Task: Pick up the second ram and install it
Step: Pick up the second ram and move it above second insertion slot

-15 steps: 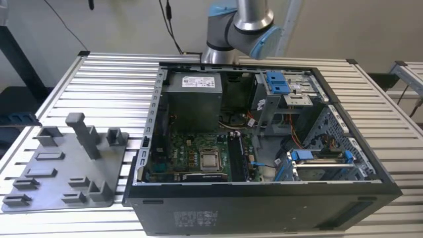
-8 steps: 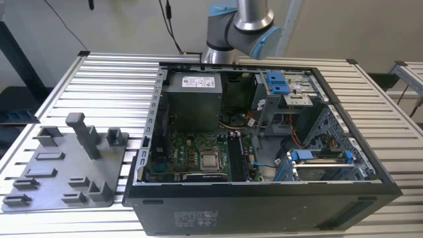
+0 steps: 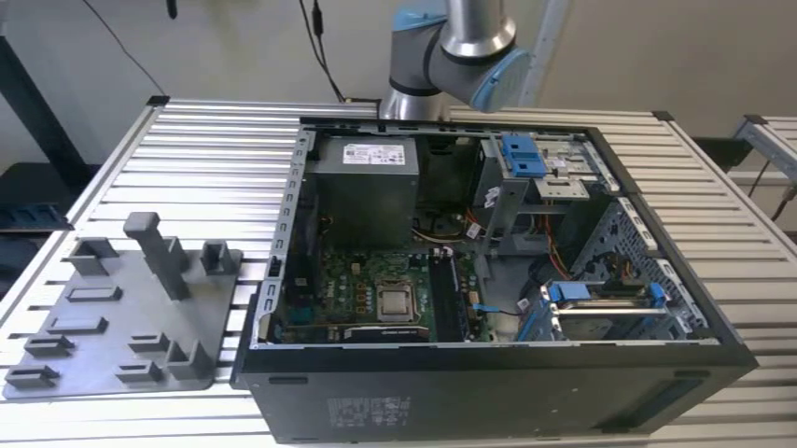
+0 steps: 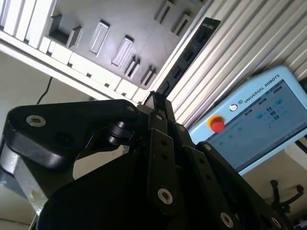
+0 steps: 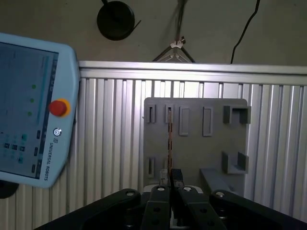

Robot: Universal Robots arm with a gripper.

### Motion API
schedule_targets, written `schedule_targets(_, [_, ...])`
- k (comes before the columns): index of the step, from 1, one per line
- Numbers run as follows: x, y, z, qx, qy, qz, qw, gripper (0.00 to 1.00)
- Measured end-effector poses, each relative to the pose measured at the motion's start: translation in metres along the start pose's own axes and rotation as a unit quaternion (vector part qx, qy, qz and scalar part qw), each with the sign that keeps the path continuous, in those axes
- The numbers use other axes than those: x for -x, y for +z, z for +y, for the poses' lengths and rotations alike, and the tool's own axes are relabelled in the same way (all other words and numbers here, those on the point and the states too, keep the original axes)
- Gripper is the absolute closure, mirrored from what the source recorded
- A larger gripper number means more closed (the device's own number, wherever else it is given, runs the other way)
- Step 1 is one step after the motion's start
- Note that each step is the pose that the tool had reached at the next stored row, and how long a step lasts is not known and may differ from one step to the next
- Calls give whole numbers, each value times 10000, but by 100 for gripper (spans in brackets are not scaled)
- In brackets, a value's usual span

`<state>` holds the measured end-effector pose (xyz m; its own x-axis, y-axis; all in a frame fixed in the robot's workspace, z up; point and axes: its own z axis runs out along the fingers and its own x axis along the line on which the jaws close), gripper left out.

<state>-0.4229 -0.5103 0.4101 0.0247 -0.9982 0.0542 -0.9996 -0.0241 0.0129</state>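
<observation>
**Ram in the pincer, tray beyond it**

- Table (image 3: 187,140): one, metal slats, carries the rest.
- Case (image 3: 498,401): one, open on top with the board exposed. It sits toward the exterior view's right.
- Arm (image 3: 454,47): one, rising at the far side of the case.
- Tray (image 3: 112,322): one, grey, on the table at the exterior view's left of the case and just apart from it. It has several moulded slots and brackets.
- Pendant (image 5: 29,110): one, pale blue frame with a lit screen, seen in both wrist views well to one side of the tray. It bears a line of writing, not copied here.
- Power supply (image 3: 361,187): one, in the far left corner of the case.
- Post (image 3: 156,252): one, grey, upright on the tray.
- Gripper (image 5: 170,176): one, black, its fingers drawn narrow and clamped on the ram.
- Ram (image 5: 169,139): one in hand, jutting out past the fingertips.
  - In the first wrist view it is edge-on, a thin line crossing the tray.
  - In the second wrist view its dark flat face shows a row of chips, crossing the slats beside the tray.
- Blue clips: a far blue clip (image 3: 524,154) and a near blue clip (image 3: 566,291), both in the right half of the case.
- Labels: two.
  - A white label (image 3: 373,151) is on the power supply.
  - A front label (image 3: 368,411) is on the near wall of the case.
- Red button (image 5: 58,108): one, on the pendant.
</observation>
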Motion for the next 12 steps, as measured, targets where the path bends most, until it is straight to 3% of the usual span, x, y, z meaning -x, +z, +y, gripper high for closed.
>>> schedule_targets(4, [-2, -2, -74, 3, 0, 1, 10000, 87])
schedule_targets(12, [-8, -4, -312, 6, -1, 0, 10000, 87])
